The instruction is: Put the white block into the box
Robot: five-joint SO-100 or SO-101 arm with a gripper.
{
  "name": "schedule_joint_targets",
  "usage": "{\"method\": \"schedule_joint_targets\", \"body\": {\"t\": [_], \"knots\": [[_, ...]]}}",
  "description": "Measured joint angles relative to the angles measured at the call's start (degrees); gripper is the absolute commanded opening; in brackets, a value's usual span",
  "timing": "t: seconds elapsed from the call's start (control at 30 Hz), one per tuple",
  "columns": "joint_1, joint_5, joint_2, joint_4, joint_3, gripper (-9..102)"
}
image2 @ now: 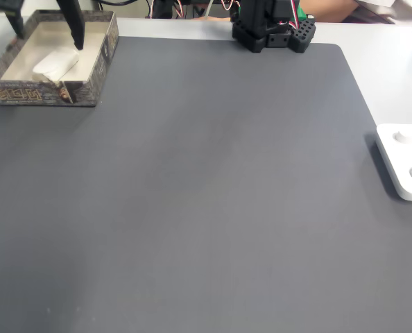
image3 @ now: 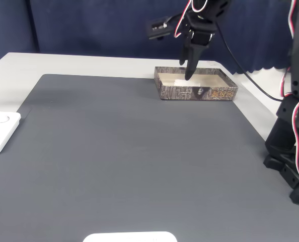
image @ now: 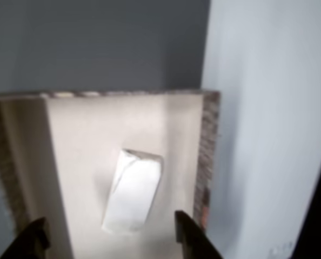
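— Where is the white block [image: 132,191]?

— Lying flat on the cream floor of the box [image2: 100,61], tilted a little, touching neither of my fingers.

— And your fingers?

— My gripper [image: 112,234] hangs just above the box, spread wide and grasping nothing; one dark fingertip [image: 190,237] stands either side of the block. In a fixed view the box sits at the grey mat's [image2: 206,208] far corner.

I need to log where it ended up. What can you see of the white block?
The white block is a plain, matte white bar with flat faces. It lies flat on the cream floor of the box, tilted off the box's walls and touching none. The open gripper hangs above it, not touching.
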Motion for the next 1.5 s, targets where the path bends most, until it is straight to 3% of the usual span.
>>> {"method": "schedule_joint_targets", "body": {"t": [0.47, 0.73, 1.23, 1.5], "knots": [[-8.88, -15.91, 19.95, 1.67, 15.64, 19], [-19.6, -30.94, 27.95, 5.36, 24.08, -2], [-44.65, -54.23, 41.04, 7.12, 40.87, -2], [-61.17, -60.38, 50.54, 2.11, 54.23, -2]]}}
